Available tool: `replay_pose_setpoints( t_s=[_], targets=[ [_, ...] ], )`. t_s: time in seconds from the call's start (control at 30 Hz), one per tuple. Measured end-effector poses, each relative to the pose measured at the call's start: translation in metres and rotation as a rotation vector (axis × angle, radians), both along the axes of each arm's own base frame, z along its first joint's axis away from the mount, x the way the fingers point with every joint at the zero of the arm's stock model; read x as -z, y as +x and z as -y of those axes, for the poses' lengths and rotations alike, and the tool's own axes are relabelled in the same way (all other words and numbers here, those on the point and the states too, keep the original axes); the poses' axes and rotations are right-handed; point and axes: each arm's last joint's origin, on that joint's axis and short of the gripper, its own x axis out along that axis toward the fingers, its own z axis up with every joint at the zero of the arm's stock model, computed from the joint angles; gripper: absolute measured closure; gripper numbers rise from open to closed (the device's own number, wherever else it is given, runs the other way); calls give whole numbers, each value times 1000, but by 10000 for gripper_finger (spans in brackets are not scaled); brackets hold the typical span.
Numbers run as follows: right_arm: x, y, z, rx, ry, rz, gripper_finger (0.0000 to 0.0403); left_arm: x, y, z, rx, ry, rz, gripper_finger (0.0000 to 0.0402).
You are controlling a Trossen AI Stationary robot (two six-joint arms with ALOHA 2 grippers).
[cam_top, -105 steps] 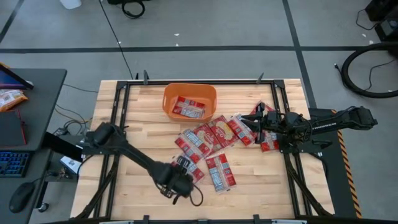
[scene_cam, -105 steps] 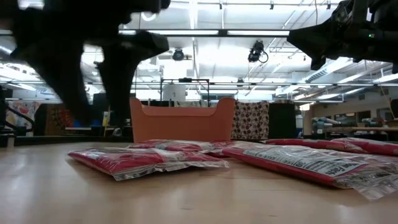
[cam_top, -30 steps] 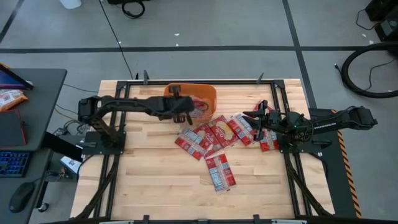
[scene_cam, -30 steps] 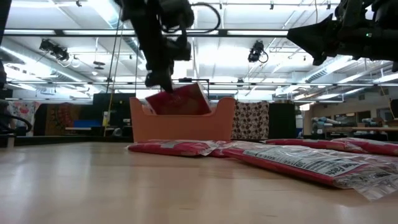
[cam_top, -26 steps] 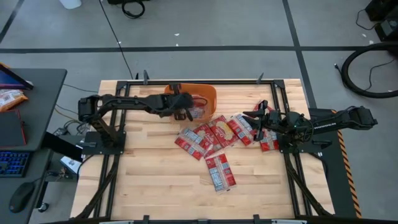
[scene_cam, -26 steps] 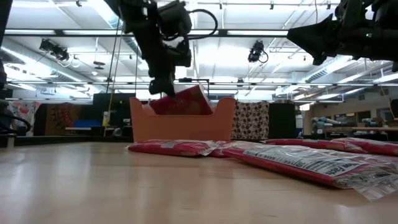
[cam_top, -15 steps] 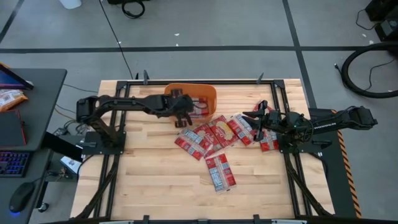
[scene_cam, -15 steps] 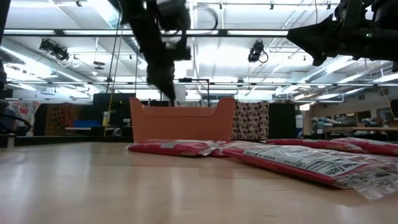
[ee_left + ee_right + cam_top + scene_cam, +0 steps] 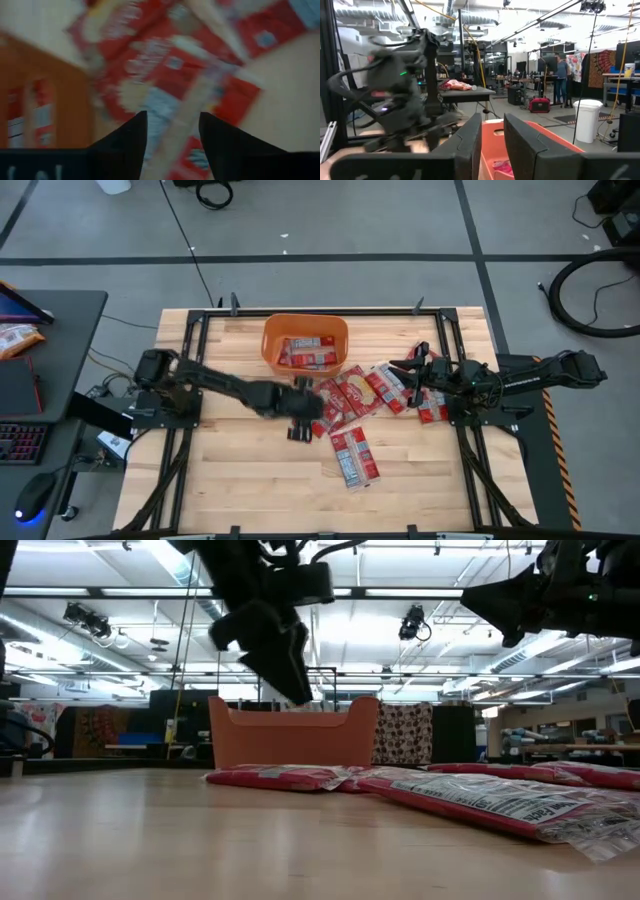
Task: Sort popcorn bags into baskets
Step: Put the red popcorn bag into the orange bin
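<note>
The orange tub point(image 9: 268, 338) stands near the table's far edge with red packets point(image 9: 305, 352) lying flat inside. More red popcorn packets point(image 9: 350, 393) lie overlapping on the table just near and right of it, and one point(image 9: 354, 457) lies apart nearer the near edge. My left gripper point(image 9: 304, 416) is open and empty, raised point(image 9: 297, 692) over the left end of the pile; its wrist view looks down on blurred packets point(image 9: 170, 65) and the tub's wall point(image 9: 35, 75). My right gripper point(image 9: 413, 372) is open and empty, held high point(image 9: 470, 600) above the right-hand packets point(image 9: 432, 408).
A black frame point(image 9: 190, 330) runs along the table's edges. The near half of the wooden table point(image 9: 240, 480) is bare wood apart from the single packet. A desk with a keyboard point(image 9: 30, 440) stands beyond the table's left edge. Beyond the table, a person point(image 9: 565, 75) stands far off.
My left gripper held a packet above the tub, let it go, and the packet dropped inside. The gripper then swung away from the tub toward the table's near edge and right, ending over the left end of the pile.
</note>
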Motion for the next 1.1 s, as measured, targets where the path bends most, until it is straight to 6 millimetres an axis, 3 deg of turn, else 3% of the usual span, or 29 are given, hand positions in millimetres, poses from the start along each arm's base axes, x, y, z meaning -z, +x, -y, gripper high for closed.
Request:
replay_pose_setpoints(
  t_s=[0.13,0.27,0.4,0.57,0.77,1.1],
  targets=[
    [1,1,0,1,-3,-7,316,22,0,29,73,45,-58,179],
    [0,1,0,3,-8,-4,316,38,-2,46,152,200,-118,140],
    [0,1,0,1,-1,0,316,56,-4,54,196,269,-187,127],
    [0,1,0,-1,6,1,316,75,-5,50,147,381,-261,140],
    [0,1,0,-1,5,5,316,81,-9,46,103,435,-308,197],
    [-1,1,0,-16,3,12,316,87,-12,37,75,382,-325,379]
  ],
)
